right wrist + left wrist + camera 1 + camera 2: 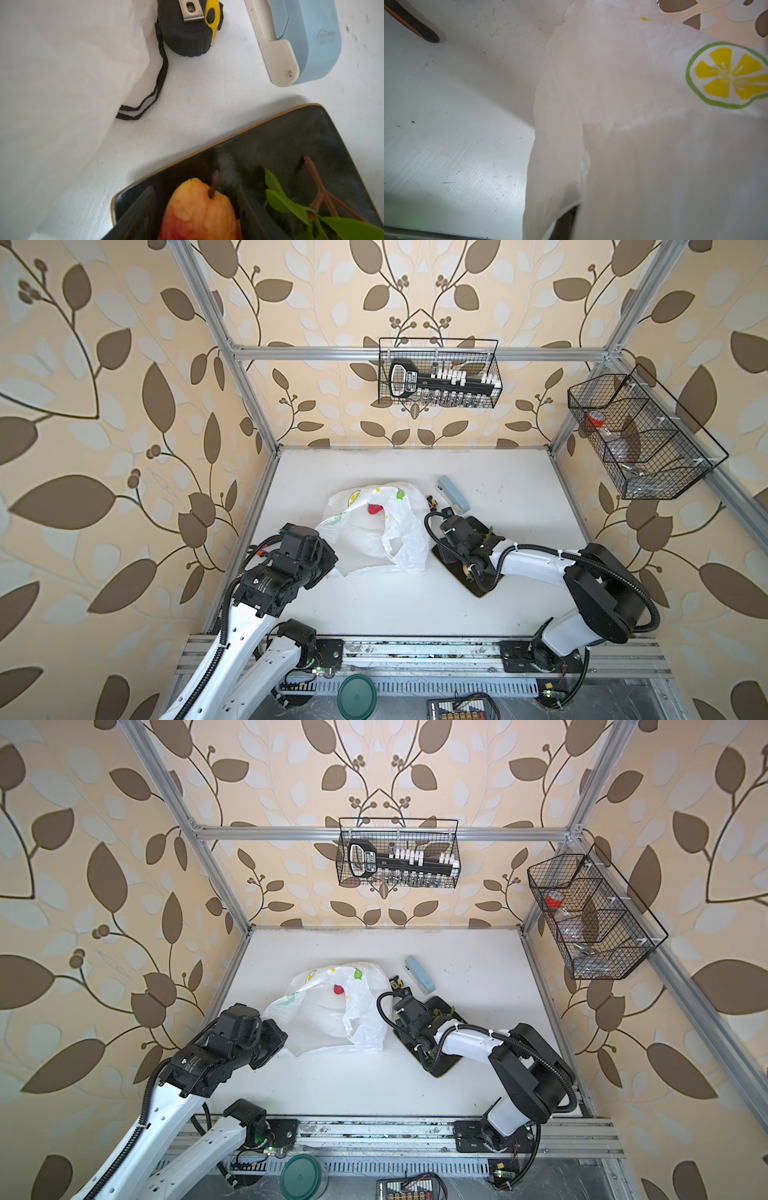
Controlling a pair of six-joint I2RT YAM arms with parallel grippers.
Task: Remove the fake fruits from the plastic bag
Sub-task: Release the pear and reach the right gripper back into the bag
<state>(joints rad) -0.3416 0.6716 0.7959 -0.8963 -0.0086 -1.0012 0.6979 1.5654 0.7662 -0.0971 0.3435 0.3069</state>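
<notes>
Right wrist view alone shows the pear point(199, 212) between the jaws of the right gripper point(194, 190), beside the plastic bag point(62, 72); grip or no grip, can't tell. In both top views there's a strawberry point(375, 509) inside it, with the left gripper point(330, 561) jaws clamped on its edge.

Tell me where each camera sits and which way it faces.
Top views: above the arm bases, looking down at table, bag, board; both arms show.
Left wrist: on left arm, facing bag close up; one dark pincer finger shows.
Right wrist: on right arm, facing pear over board; both pincer fingers show.
Shared: all see the bag.
</notes>
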